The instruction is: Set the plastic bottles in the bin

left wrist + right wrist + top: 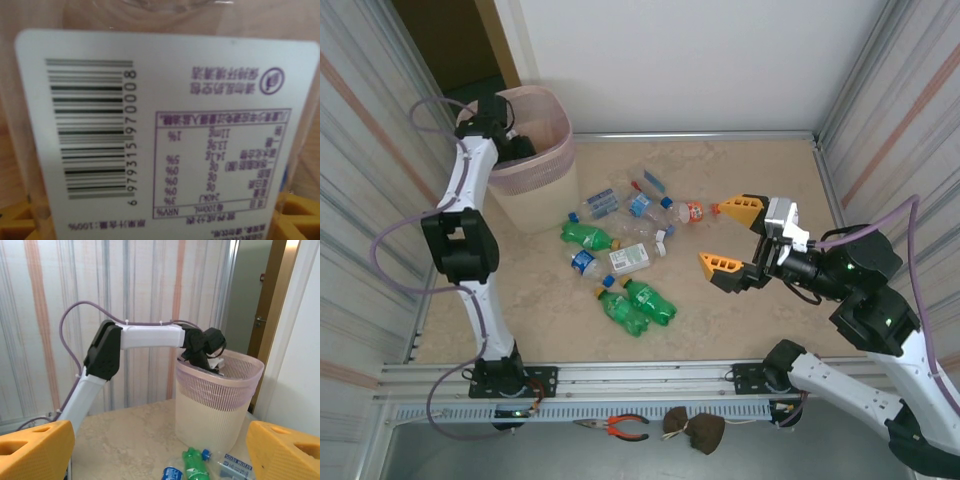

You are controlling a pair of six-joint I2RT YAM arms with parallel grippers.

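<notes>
At the far left corner of the worktop point(770, 170) stands the bin point(525, 195), beige, with a pink liner folded over its rim. Left arm point(460, 250) reaches up along the left edge, its wrist above the bin's mouth. The right wrist view confirms the wrist dipping just inside the rim of the bin point(210, 405). Left gripper point(160, 227): jaws pinching the held bottle point(165, 125), whose white label with barcode and purple print lies between the yellow fingers point(20, 222) at the lower corners of the left wrist view. Whether the held bottle touches the liner cannot be determined. Right gripper point(730, 238) hovers over the right half of the worktop, jaws spread wide, nothing between them. Its yellow fingers point(35, 450) point toward the bin. Other plastic bottles point(588, 236) lie loose in a cluster at mid-worktop, between the bin and the right gripper. They include three green bottles point(650, 300), one near the bin and two toward the near edge, and a white-labelled bottle point(630, 260) in the middle. An orange-labelled bottle point(692, 212) lies nearest the right gripper, and clear blue-labelled bottles point(602, 203) lie on the far side of the cluster. Red-handled pliers point(620, 427) lie on the ledge below the near edge.
</notes>
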